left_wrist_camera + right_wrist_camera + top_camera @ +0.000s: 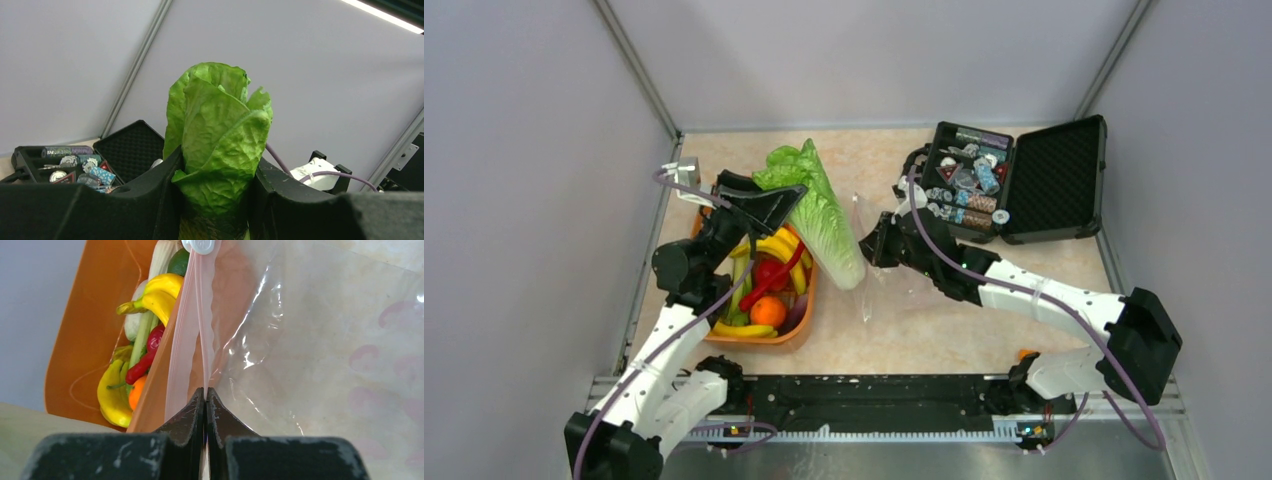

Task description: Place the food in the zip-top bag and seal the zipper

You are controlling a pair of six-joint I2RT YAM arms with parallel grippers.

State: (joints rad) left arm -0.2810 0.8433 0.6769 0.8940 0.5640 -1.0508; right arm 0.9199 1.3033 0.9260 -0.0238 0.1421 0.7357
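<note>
My left gripper (215, 185) clamps the lettuce (217, 125); my right gripper (205, 402) pinches the bag (320, 340) at its zipper (192, 330). Nothing looks bagged yet, and the other food (155, 297) sits in the tub (75, 340).

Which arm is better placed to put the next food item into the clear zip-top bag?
Left. The left fingers are shut on the green leafy toy lettuce, close beside the clear crinkly plastic bag. The right fingers are busy pinching its thin zipper strip.

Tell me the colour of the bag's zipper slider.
White. The zipper slider shows best in the right wrist view.
</note>
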